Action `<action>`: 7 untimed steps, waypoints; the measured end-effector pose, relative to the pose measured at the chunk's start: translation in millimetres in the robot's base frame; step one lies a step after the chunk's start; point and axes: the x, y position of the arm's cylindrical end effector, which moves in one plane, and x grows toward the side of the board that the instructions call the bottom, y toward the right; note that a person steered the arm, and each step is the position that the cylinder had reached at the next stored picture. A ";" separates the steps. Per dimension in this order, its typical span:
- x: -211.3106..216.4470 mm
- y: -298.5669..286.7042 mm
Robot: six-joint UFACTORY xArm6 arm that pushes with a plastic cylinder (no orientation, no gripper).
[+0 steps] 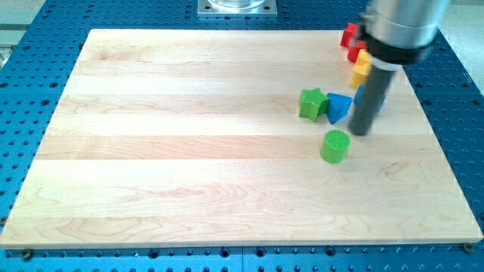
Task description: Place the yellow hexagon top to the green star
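Wooden board (189,151) on blue perforated table (45,257). Green star (311,103) touching blue block (339,106) on its right. Green cylinder (335,146) just nearer. My tip (360,133) right of blue block; no claw, plain rod. Yellow hexagon (361,69) far right, partly hidden, beside red block (349,39).

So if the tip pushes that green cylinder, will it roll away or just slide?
The green cylinder stands upright on its flat end, so it will probably slide, not roll. It looks squat, so tipping seems unlikely. Being round, it may slip sideways off my tip, which is close by at its upper right, if pushed off-centre.
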 end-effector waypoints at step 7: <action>-130.2 -15.4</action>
